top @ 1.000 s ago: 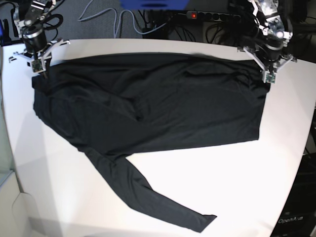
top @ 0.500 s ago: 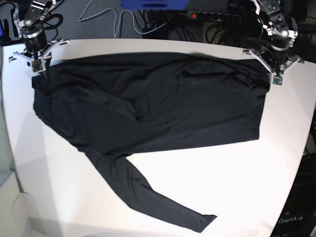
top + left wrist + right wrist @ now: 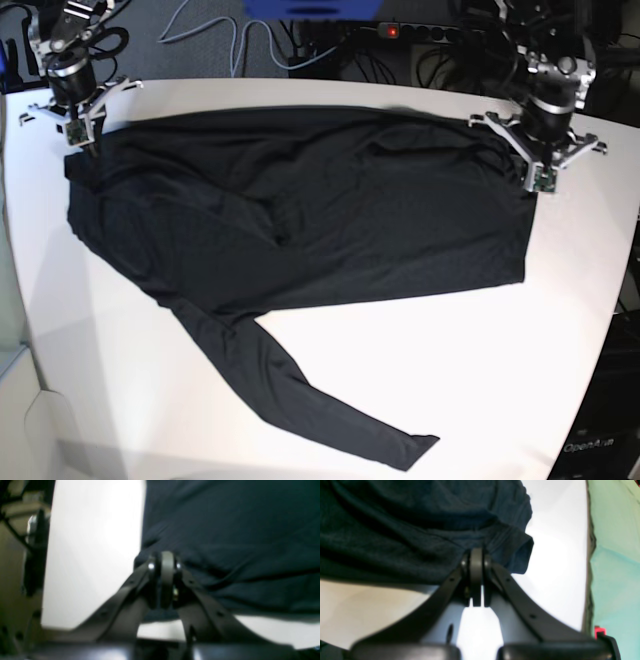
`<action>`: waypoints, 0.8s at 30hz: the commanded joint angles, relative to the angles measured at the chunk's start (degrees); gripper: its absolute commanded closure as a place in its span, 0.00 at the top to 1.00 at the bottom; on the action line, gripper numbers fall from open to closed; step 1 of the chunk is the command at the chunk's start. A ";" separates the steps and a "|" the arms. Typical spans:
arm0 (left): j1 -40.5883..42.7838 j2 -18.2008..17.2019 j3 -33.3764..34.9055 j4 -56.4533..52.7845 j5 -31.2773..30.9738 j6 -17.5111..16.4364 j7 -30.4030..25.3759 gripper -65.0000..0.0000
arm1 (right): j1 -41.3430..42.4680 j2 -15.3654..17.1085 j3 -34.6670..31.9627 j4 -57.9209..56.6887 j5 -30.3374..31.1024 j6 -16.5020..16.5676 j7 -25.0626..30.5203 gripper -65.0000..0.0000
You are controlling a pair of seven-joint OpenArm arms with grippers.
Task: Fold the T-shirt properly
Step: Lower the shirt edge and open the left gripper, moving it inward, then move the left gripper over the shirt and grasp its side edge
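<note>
We see the T-shirt [image 3: 300, 210] spread flat on the white table [image 3: 480, 350], 1 sleeve trailing toward its near edge, while both arms' fingers [image 3: 476, 580] [image 3: 163, 580] sit clenched at the shirt's far corners, the right hovering empty above the cloth.

R wrist view: right gripper [image 3: 477, 555] seen from behind, jaws pressed together w/ no gap, tips empty above an edge of the T-shirt [image 3: 402, 530]. Fabric dark, wrinkled, fills upper left of pic; a ribbed hem corner folds over just right of the tips, hanging open like a small loop. White table [image 3: 557, 567] shows under and right of the cloth. Table edge runs down the far right; beyond it a pale green surface [image 3: 615, 555]. Small red bit [image 3: 599, 630] at lower right, too blurred to ID.
</note>
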 commanded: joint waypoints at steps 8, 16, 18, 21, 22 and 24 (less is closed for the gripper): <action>1.60 -0.19 16.40 0.74 11.33 0.25 -1.55 0.04 | -1.08 0.50 0.21 0.75 0.71 -0.03 1.35 0.00; 2.04 -5.45 27.66 0.65 24.08 0.25 -1.29 0.04 | -1.08 0.50 0.91 0.75 0.62 -0.03 1.35 0.01; 2.74 -6.42 28.27 0.65 25.22 0.25 -1.73 0.05 | -0.90 0.14 1.70 0.75 0.62 -0.03 1.35 0.01; 3.62 -8.44 28.27 0.91 25.22 0.25 -1.82 0.21 | -0.55 -0.56 3.29 0.75 0.62 -0.03 1.35 0.01; 3.80 -8.97 28.27 1.00 25.22 0.25 -1.82 0.29 | -0.46 -0.47 3.46 0.75 0.62 -0.03 1.35 0.01; 3.97 -9.50 27.92 1.26 25.22 0.25 -1.82 0.45 | -0.46 -0.47 3.46 0.75 0.62 -0.03 1.35 0.01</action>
